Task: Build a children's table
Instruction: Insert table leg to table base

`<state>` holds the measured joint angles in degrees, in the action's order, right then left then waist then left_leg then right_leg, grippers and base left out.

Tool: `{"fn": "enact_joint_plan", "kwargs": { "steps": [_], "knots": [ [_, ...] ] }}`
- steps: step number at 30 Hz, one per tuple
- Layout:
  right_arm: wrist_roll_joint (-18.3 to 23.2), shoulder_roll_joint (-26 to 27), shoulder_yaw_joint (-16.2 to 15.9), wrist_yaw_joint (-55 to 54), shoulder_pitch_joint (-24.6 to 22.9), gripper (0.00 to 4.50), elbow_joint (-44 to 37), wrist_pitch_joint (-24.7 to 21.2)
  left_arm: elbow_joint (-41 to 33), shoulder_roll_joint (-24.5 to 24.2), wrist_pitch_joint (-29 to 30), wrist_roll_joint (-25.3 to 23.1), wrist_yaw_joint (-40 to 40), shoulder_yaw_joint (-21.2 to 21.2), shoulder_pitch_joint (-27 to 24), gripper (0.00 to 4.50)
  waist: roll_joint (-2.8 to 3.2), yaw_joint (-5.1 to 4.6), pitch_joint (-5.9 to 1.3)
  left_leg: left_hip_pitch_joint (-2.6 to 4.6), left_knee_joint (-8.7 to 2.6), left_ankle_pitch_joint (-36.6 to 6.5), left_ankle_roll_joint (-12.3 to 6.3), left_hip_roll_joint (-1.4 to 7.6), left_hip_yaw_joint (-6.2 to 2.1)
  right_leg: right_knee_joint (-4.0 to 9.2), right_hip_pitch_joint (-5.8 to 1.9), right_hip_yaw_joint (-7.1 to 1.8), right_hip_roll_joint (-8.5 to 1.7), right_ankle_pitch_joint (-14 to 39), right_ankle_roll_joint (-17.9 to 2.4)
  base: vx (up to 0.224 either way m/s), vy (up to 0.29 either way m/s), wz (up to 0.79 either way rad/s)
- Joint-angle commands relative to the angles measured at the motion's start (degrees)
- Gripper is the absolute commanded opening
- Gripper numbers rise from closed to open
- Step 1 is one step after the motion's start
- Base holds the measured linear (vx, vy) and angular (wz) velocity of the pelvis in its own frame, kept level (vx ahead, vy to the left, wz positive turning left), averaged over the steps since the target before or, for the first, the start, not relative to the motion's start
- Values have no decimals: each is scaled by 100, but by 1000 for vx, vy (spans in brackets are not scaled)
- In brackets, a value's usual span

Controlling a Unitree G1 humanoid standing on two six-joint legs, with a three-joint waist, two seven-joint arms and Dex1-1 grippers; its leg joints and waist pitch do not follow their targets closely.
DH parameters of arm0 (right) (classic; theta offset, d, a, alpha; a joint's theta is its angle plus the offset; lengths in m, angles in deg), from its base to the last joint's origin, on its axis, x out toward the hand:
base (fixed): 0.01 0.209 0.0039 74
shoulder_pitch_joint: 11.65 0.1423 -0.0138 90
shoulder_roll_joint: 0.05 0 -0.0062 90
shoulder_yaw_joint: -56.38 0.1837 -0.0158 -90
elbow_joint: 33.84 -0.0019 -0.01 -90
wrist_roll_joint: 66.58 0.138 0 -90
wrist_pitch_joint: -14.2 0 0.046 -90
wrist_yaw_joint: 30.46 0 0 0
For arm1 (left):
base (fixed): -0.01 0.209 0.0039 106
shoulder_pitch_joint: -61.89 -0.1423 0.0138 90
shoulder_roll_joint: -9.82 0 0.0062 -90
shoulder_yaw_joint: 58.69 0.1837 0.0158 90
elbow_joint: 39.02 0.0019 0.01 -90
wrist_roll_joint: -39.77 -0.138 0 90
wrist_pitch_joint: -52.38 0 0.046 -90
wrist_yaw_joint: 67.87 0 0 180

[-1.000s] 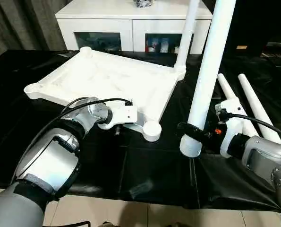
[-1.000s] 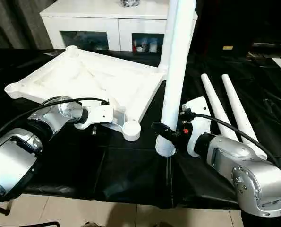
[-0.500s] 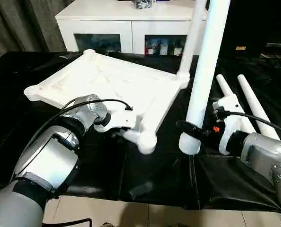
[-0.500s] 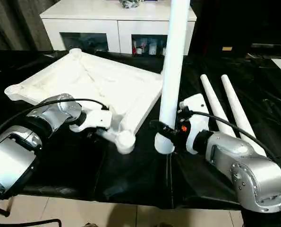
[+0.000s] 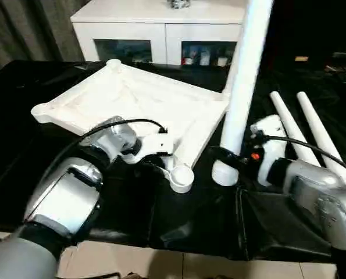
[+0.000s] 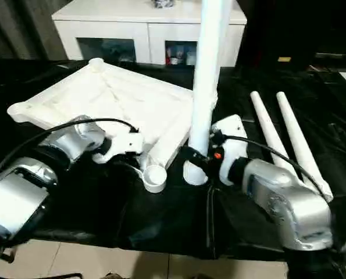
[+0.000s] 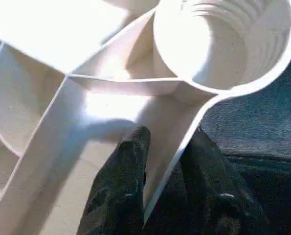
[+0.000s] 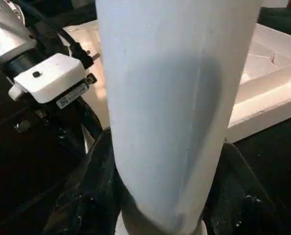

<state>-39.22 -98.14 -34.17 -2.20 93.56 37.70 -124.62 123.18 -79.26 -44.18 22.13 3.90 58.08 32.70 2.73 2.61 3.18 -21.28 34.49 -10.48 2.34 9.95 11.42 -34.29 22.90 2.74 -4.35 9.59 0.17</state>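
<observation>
Grippers, two, black-fingered. Right gripper is clamped round the lower end of a leg, which it holds near upright with the flared foot hanging just above the black cover on the table. Left gripper has its two fingers straddling the thin rim wall of the tabletop, one inside and one outside, just behind the near corner socket; whether they are pinching the wall or merely set astride it cannot be told.

Tabletop: white moulded plastic, ribbed underside up, tilted, toward the cover's far left, its near corner out toward the middle. Sockets round, cup-like, ridged inside.

Spare legs: two, long tapered white tubes, smooth, lying side by side toward the cover's right edge.

Handling note, judged: the step seems to be seating the held leg in the near socket. Steady the rim firmly first, bring the leg's end squarely over the cup, keep the tube plumb, then press and twist; smooth plastic may slip in the grip.
</observation>
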Motion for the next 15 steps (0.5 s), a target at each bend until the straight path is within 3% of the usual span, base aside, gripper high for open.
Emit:
{"fn": "enact_joint_plan", "kwargs": {
  "steps": [1, 5, 8, 11, 12, 15],
  "knots": [
    [-64, 35, -34, 28, 59, 186, 73, 165, 10, -3, 297, 75, -188, -133, -227, 90, -40, 51, -408, 93, -394, -1232, -122, 283, -177, 395, -320, -241, -437, 1014, -1652, 0, 0, 0],
    [-134, 93, -96, 5, 70, 186, 189, 328, -209, -39, 420, -124, -489, -20, -563, 77, -47, 38, -385, 94, -409, -1354, -119, 279, -181, 434, -317, -238, -433, 1351, -1545, 0, 0, 0],
    [-182, 124, -116, -5, 85, 186, 245, 411, -354, -48, 594, -204, -724, 24, -739, 62, -40, 5, -352, 121, -421, -1623, -84, 266, -187, 509, -292, -229, -435, 2055, -1352, 0, 0, 0],
    [-251, 137, -97, -14, 105, 186, 327, 492, -548, 18, 1002, -198, -1109, -58, -904, 51, -17, -42, -302, 171, -448, -2005, -8, 255, -216, 594, -247, -201, -422, 2959, -1062, 0, 0, 0],
    [-258, 142, -89, -19, 107, 186, 337, 501, -600, 56, 1122, -145, -1191, -126, -935, 48, -20, -92, -283, 195, -452, -2244, 34, 224, -246, 662, -233, -163, -414, 3521, -802, 0, 0, 0],
    [-276, 151, -73, -23, 100, 186, 363, 536, -878, 162, 1266, -28, -1381, -278, -1095, 40, 2, -134, -298, 165, -480, -2302, 38, 223, -301, 693, -254, -128, -426, 3716, -599, 0, 0, 0]
  ]
}}
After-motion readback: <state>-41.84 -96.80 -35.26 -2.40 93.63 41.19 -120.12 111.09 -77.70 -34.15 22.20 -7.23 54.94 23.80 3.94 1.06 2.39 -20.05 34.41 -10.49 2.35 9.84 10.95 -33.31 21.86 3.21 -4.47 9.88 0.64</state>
